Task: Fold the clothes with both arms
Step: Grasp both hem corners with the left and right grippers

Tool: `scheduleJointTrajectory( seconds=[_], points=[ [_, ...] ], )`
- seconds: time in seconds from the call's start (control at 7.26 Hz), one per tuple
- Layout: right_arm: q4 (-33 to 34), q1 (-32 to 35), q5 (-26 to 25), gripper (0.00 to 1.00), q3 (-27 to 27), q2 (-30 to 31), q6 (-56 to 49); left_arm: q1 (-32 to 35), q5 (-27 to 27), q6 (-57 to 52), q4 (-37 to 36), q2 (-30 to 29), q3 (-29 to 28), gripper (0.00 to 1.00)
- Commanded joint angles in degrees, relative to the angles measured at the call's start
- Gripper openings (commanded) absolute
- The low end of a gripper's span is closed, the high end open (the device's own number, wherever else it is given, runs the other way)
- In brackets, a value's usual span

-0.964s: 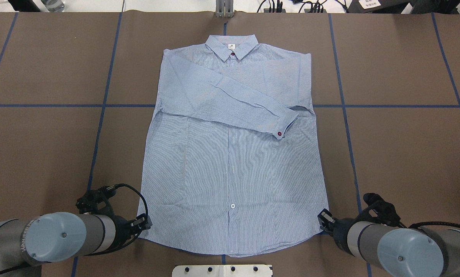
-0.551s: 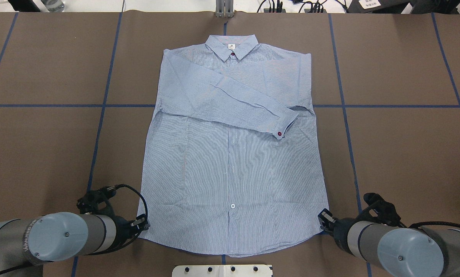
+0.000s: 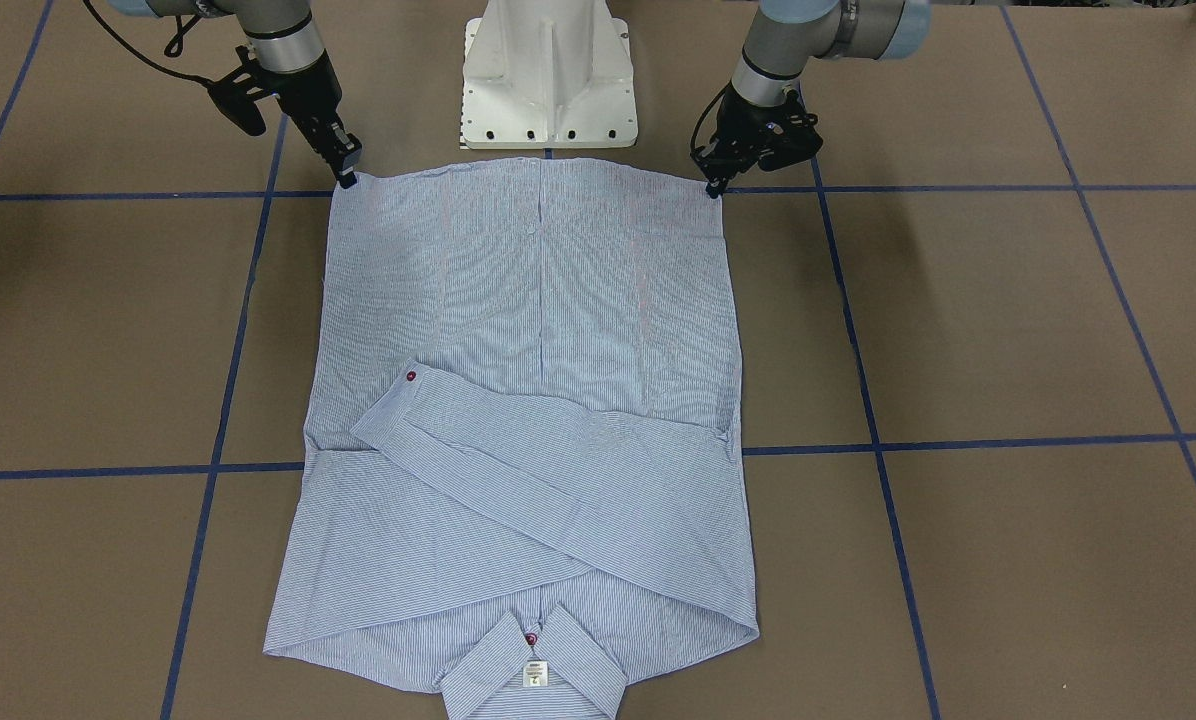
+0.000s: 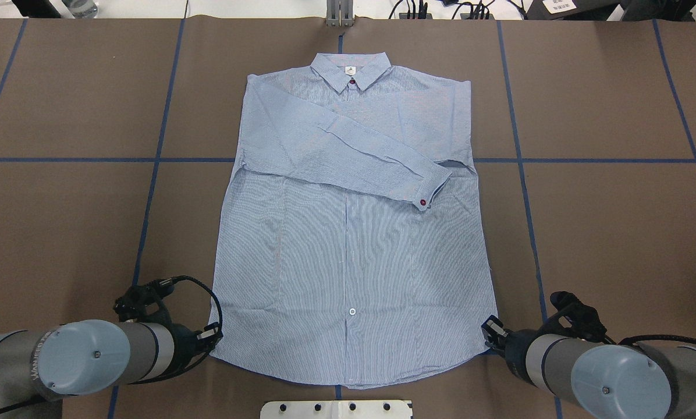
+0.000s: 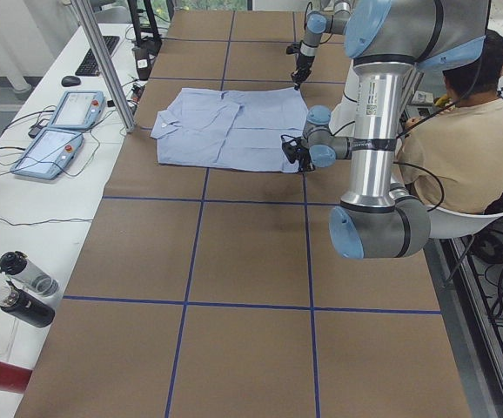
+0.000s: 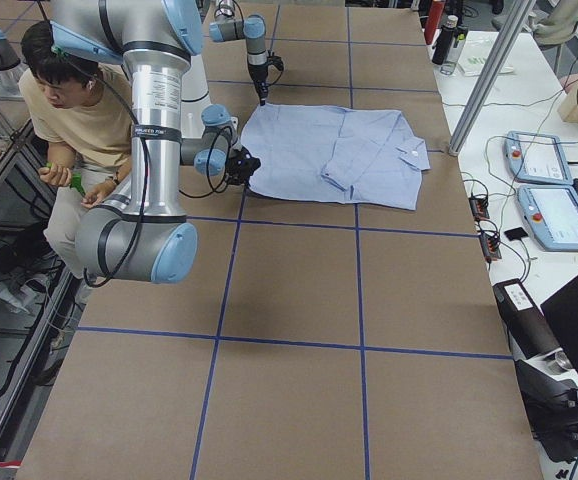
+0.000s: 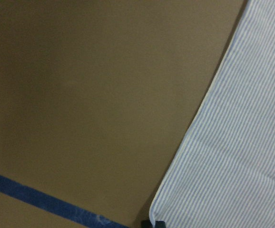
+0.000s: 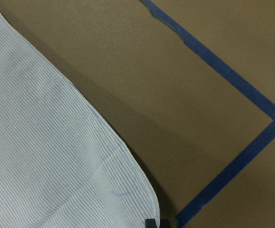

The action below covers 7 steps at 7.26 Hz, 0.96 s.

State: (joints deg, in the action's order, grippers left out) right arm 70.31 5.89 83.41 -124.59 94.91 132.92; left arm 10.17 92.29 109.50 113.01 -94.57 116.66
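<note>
The striped shirt (image 4: pixel 348 256) lies flat, front up, on the brown table (image 4: pixel 63 105), straight out from the white pedestal base (image 3: pixel 548 90). Its hem is nearest the base and its collar (image 4: pixel 377 63) at the end farthest from it. One sleeve (image 4: pixel 354 148) is folded slantwise across the chest, and its cuff, with a dark red button (image 4: pixel 422 202), lies on the half of the shirt toward the base's right. The other sleeve is covered and I cannot trace it. The left gripper (image 3: pixel 715 187) is down at the hem corner on the base's left side and the right gripper (image 3: pixel 346 178) at the hem corner on the base's right side, both close beside the base. From every angle the fingers overlap the cloth edge or each other, but both pincers are closed, the right one most likely pinching the fabric. The left wrist camera gives only a dark sliver of fingertip (image 7: pixel 154 223), cut off at the bottom edge against the rounded hem corner; the right wrist camera shows another cut-off fingertip (image 8: pixel 152 222) at its corner. Behind the base, a seated person (image 5: pixel 460 139) is half hidden by the left arm (image 5: pixel 375 131).
</note>
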Motion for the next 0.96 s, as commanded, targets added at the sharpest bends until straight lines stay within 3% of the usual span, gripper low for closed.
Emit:
scheduleJointTrajectory(
  seconds=[0.0,0.28,0.83],
  points=[
    [-0.1,-0.1,0.0,0.00,-0.3,-0.3,0.1,0.4,-0.5,0.1,-0.2,1.9,4.4,0.00],
    [-0.1,-0.6,0.0,0.00,-2.0,-0.5,0.1,0.4,-0.4,0.2,-0.2,7.3,10.7,0.00],
    [0.2,-2.9,0.4,0.00,-6.5,2.3,0.1,0.0,-0.3,3.7,-0.2,7.6,13.9,0.00]
  ],
)
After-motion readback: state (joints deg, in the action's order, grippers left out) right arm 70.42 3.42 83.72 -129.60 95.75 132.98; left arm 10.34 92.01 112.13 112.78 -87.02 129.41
